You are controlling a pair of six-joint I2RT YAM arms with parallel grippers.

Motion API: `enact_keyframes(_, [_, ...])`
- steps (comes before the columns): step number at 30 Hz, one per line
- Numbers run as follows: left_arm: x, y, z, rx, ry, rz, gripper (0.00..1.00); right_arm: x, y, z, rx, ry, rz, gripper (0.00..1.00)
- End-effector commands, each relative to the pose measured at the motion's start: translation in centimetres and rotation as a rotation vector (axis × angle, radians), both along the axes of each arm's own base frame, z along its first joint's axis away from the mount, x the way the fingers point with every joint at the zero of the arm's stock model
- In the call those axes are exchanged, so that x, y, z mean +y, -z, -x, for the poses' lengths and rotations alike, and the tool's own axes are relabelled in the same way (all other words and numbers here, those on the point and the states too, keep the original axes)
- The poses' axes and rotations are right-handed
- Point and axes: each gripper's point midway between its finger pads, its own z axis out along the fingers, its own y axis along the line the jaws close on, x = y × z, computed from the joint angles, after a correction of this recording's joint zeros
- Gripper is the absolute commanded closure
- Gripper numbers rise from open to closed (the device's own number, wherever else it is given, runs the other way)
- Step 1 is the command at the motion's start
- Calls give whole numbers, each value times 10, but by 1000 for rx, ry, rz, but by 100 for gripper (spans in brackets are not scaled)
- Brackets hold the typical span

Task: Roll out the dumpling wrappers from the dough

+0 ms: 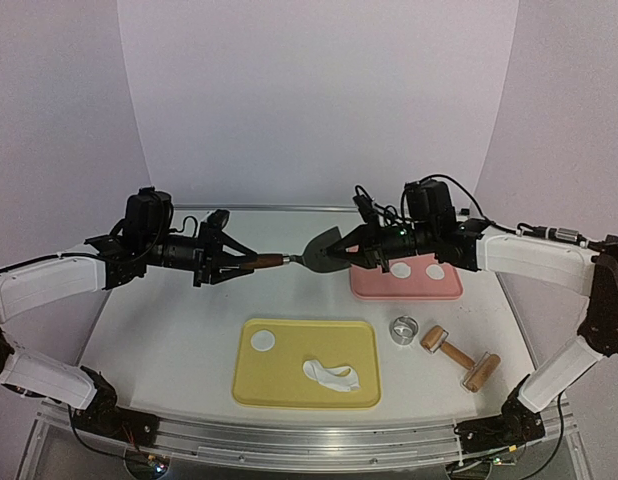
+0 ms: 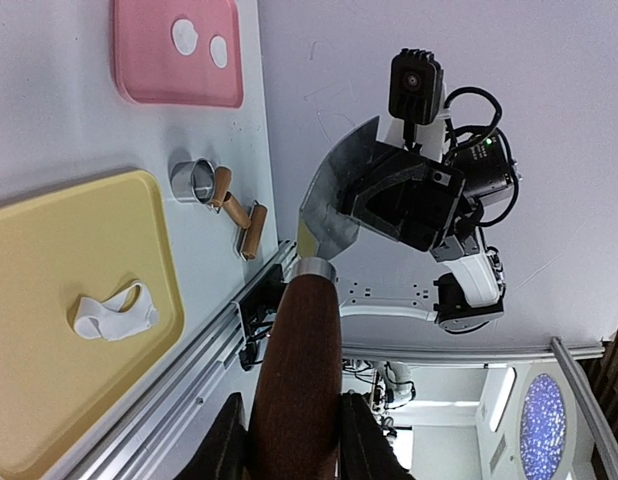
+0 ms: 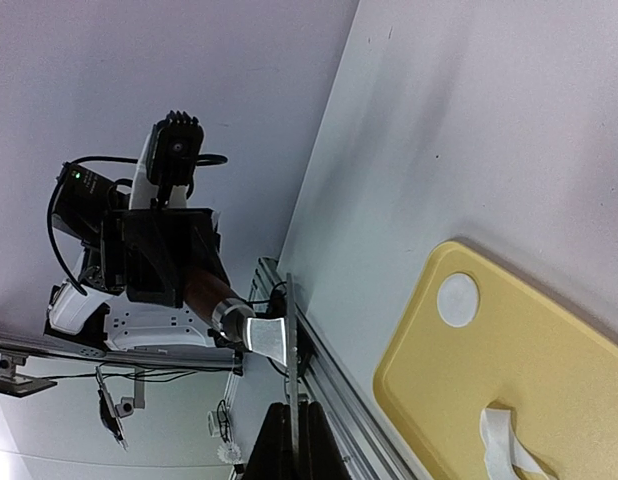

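Note:
A scraper with a brown wooden handle (image 1: 261,262) and a dark metal blade (image 1: 324,255) hangs level in the air between both arms, above the table's back half. My left gripper (image 1: 232,262) is shut on the handle (image 2: 299,380), one finger pressed on each side. My right gripper (image 1: 354,252) is shut edge-on on the thin blade (image 3: 291,400). One round dumpling wrapper (image 1: 262,342) lies on the yellow board (image 1: 289,385), near an irregular white dough piece (image 1: 332,375). Two more wrappers (image 1: 400,268) (image 1: 435,271) rest on the pink tray (image 1: 409,288).
A metal ring cutter (image 1: 403,329) stands on the table right of the yellow board. A small wooden rolling pin (image 1: 459,358) lies beside it. The table's aluminium rail (image 1: 309,435) runs along the near edge.

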Motion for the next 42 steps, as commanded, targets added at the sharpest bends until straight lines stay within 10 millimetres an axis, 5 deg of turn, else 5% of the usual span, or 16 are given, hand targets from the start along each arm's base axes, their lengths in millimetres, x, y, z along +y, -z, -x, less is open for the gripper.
enact_keyframes(1, [-4, -36, 9, -113, 57, 86, 82, -7, 9, -4, -16, 44, 79, 100])
enact_keyframes(7, [-5, -34, 6, -111, 45, 79, 100, -6, 14, -4, -2, 45, 93, 95])
enact_keyframes(9, [-3, -31, 5, -109, 32, 64, 100, -8, 15, -4, -1, 54, 99, 80])
enact_keyframes(10, [-2, -27, 5, -104, 23, 47, 100, -10, 17, -4, -5, 65, 106, 61])
enact_keyframes(12, [0, -23, 5, -97, 15, 29, 100, -13, 17, -4, -8, 72, 112, 44])
enact_keyframes(16, [11, -15, 1, -78, -21, -15, 100, -20, 18, -3, -23, 88, 138, 29])
enact_keyframes(22, [44, -1, -7, -55, -44, -120, 100, -41, 26, 4, -43, 120, 215, 24])
enact_keyframes(31, [100, 35, -1, 100, -57, -393, 100, -65, 69, 17, 76, 117, 416, 24])
enact_keyframes(42, [131, 74, 18, 225, -53, -649, 100, -19, 114, 46, 147, -28, 526, 26])
